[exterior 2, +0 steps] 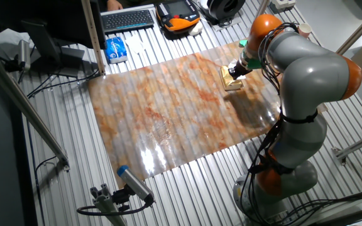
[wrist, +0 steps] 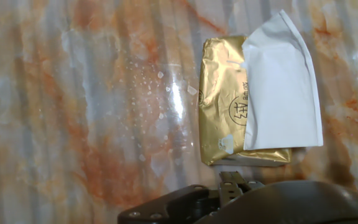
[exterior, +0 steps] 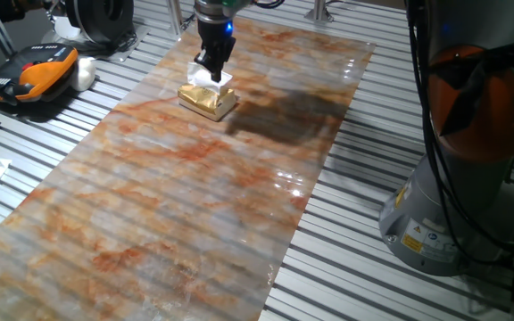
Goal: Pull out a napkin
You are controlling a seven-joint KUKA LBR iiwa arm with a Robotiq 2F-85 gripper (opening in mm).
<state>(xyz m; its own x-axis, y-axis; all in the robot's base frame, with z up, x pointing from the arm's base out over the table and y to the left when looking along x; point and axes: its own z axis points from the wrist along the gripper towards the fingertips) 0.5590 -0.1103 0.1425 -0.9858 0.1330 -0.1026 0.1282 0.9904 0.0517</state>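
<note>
mid-pull: gripper (exterior: 212, 69) right over gold box (exterior: 209, 100), napkin (wrist: 281, 93) partly out, grip state unclear, can't tell; next prob straight lift w/o dragging box.

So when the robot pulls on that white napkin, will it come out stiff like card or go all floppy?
Probably floppy: the napkin looks thin and already bends up off the gold box. It likely weighs almost nothing, so it should lift easily. It might tear if tugged hard. The small box could slide along the glossy mat with it.
</note>
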